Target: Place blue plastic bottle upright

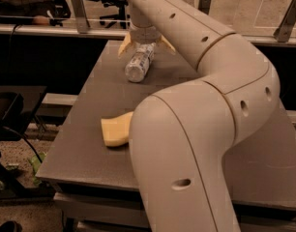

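Observation:
The blue plastic bottle [138,64] lies on its side at the far end of the grey table [85,129], with its base towards the camera and its cap end under the gripper. My gripper [145,44] hangs straight over the bottle's far end. Its yellowish fingertips [124,44] are spread apart on either side of the bottle, so it is open. The wrist hides the bottle's cap. My large pale arm fills the right and front of the view.
A yellow sponge [116,129] lies on the table near the left edge, partly behind my arm. A rail with metal posts [77,9] and office chairs stand behind the table. The table's left edge drops to the floor.

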Motion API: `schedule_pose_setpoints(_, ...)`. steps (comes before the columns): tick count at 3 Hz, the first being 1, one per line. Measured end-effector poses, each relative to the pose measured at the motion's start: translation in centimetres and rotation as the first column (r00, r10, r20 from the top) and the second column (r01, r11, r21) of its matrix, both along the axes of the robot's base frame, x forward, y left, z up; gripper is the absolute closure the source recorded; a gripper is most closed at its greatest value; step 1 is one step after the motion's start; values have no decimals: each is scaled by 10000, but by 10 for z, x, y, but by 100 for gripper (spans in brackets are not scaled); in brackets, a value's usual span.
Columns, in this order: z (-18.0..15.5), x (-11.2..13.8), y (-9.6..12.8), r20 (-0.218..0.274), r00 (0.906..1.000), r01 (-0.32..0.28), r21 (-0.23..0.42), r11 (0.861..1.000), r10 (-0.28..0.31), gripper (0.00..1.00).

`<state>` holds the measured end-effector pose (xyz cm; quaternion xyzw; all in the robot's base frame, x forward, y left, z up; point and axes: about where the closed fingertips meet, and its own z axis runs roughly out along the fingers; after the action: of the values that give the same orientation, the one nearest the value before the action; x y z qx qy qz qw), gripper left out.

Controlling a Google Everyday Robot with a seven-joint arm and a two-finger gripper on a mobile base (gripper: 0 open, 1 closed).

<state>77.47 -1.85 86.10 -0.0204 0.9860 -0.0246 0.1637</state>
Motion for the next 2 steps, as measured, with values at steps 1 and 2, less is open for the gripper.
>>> schedule_pose_setpoints(1, -1, -1, 1, -21, 10000, 6, -8, 10000, -6, 0)
schedule_pose_setpoints(2, -6, 1, 5, -199, 9998, -7, -62, 10000, 6, 16)
